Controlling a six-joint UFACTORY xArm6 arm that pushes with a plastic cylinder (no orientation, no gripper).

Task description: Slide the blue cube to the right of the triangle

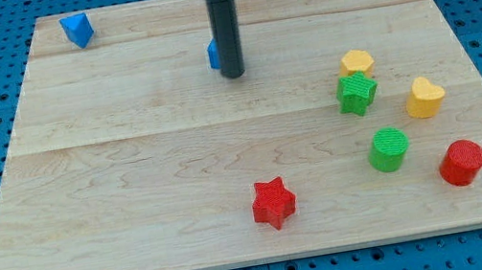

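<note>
The blue triangle [77, 29] lies near the board's top left corner. The blue cube [213, 55] sits in the upper middle of the board, mostly hidden behind the dark rod; only its left edge shows. My tip [232, 74] rests on the board just to the right of the cube and slightly below it, touching or nearly touching it. The cube is well to the right of the triangle and a little lower in the view.
A wooden board [130, 172] lies on a blue pegboard. At the right stand a yellow block [358, 62], a green star [357, 92], a yellow heart [425, 97], a green cylinder [389, 149] and a red cylinder [463, 163]. A red star [273, 203] sits at the bottom middle.
</note>
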